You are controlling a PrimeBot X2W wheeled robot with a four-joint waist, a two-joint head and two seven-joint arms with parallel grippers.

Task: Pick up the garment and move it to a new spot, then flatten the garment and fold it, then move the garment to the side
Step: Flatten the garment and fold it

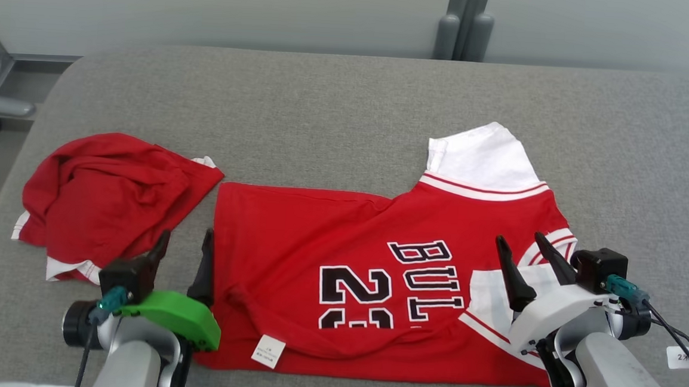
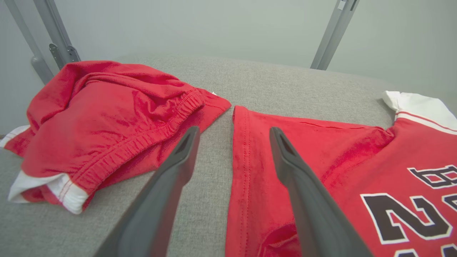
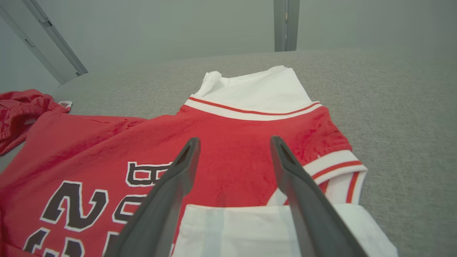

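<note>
At the near edge of the grey worktop (image 1: pixel 350 98), the left tool (image 1: pixel 188 232) is released and empty, its fingers straddling the left edge of the red jersey (image 1: pixel 317 246). The right tool (image 1: pixel 518 236) is likewise released, above a folded-in white sleeve (image 1: pixel 488 292). Between them the jersey lies flat, lettering up. Just beside it to the left sits a crumpled pair of red shorts (image 1: pixel 105 197). Farther back, the other white sleeve (image 1: pixel 481 157) points away.
</note>
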